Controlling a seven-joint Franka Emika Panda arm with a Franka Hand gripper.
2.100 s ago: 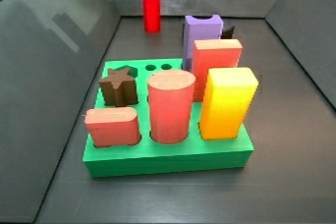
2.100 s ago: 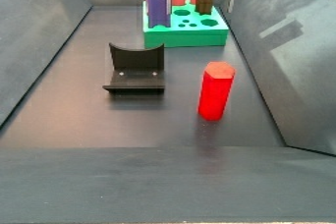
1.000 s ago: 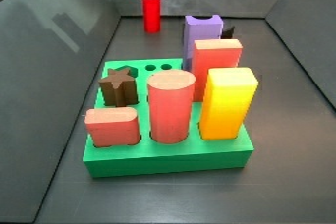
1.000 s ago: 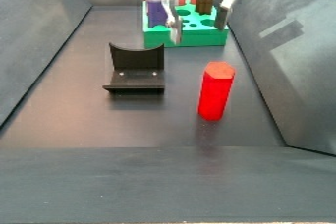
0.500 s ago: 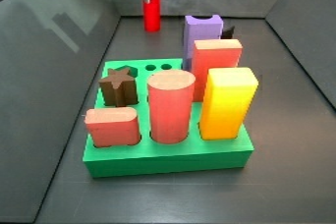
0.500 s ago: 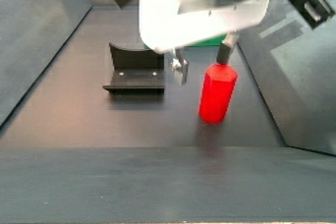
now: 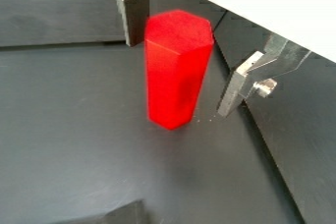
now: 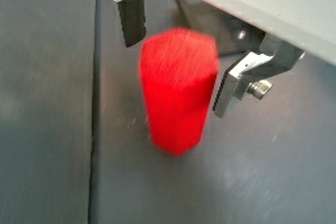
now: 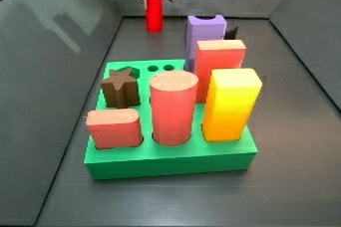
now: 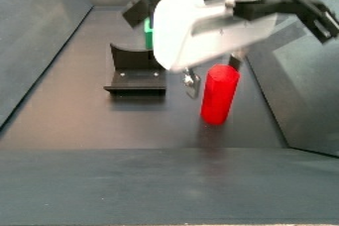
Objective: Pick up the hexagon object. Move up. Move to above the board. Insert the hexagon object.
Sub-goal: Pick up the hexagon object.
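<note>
The tool (image 7: pixel 187 53) sits low around the hexagon object (image 7: pixel 176 68), with its 2 silver fingers (image 7: pixel 133 17) spread open on either side and gaps showing, so nothing's gripped yet. The peg stands upright on the floor, long axis vertical, right between the jaws. The board (image 9: pixel 170 151) is well apart, so closing looks like the next step.

claw (image 7: pixel 184 56) | flat silver plate fingers (image 7: pixel 242 83), dark pad on inner face | small round screw on bent silver bracket beside one finger | bulky white housing above (image 10: pixel 205 17) | black strut at housing's upper edge
</note>
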